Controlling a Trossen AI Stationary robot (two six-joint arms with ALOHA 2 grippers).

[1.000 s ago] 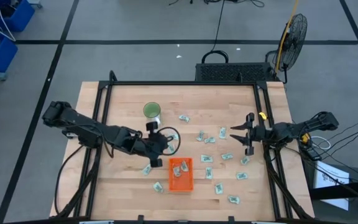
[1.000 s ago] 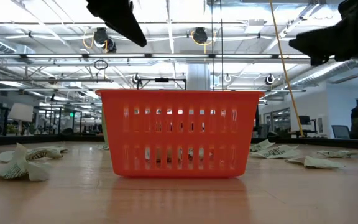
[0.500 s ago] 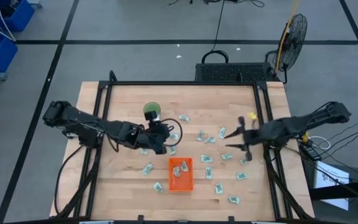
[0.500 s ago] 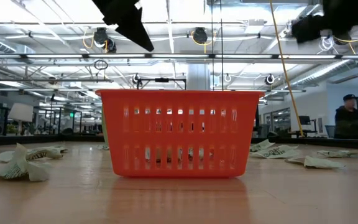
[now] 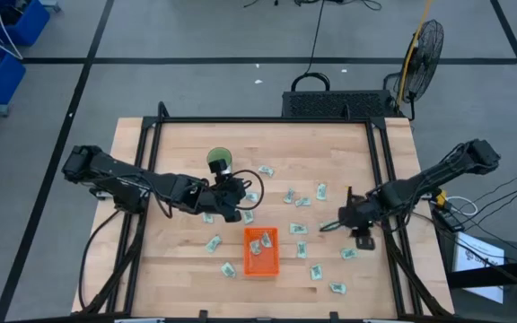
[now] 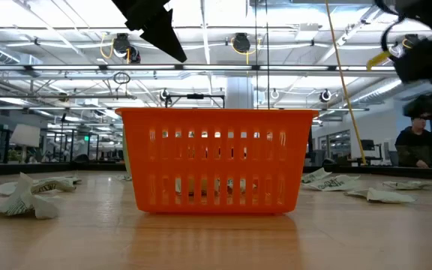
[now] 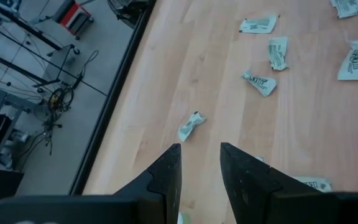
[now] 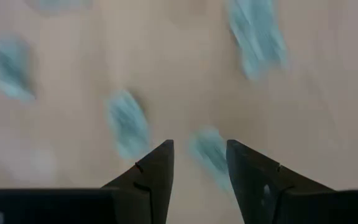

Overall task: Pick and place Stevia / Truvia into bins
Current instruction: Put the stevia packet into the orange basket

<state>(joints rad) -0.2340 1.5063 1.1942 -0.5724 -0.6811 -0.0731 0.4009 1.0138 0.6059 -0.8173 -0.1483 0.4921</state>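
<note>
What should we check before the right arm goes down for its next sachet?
1. Right gripper open, nothing between its fingers: ok.
2. Pale green and white paper sachets within reach of it on the wooden table: ok.
3. Which sachet it is lined up on: cannot tell, right wrist view is blurred.
4. Shallow orange plastic tray upright with room left: ok, a few sachets inside.
5. Left gripper off the right arm's path: ok, it sits near the green cup.

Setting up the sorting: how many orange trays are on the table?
1: the orange tray sits near the table's front edge, roughly centred left to right; none seems hidden.
</note>
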